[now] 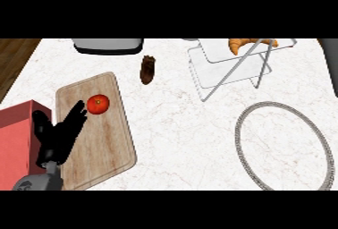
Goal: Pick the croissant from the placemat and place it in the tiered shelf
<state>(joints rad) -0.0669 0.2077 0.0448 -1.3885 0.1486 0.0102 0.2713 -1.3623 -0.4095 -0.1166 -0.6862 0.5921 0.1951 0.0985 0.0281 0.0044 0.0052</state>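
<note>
**Croissant on the shelf's top tier, left hand open over the board**

The croissant (pixel 249 44) lies on the upper tier of the white wire tiered shelf (pixel 224 67), in the upper right of the frame, partly crossed by one of the shelf's slanted rods. Below the shelf, at the lower right, the round placemat (pixel 239 134) lies flat on the marbled tabletop (pixel 178 125), well apart from the croissant.

A dark brown lump (pixel 148 69) lies left of the shelf, and a grey appliance (pixel 109 45) sits at the top edge.

At the lower left, a wooden cutting board (pixel 105 143) carries a red tomato (pixel 98 104). The left hand (pixel 61 134) is over the board's left side, fingers straight and slightly spread, holding nothing, its fingertips just beside the tomato. A red box (pixel 16 143) sits at the left edge.
</note>
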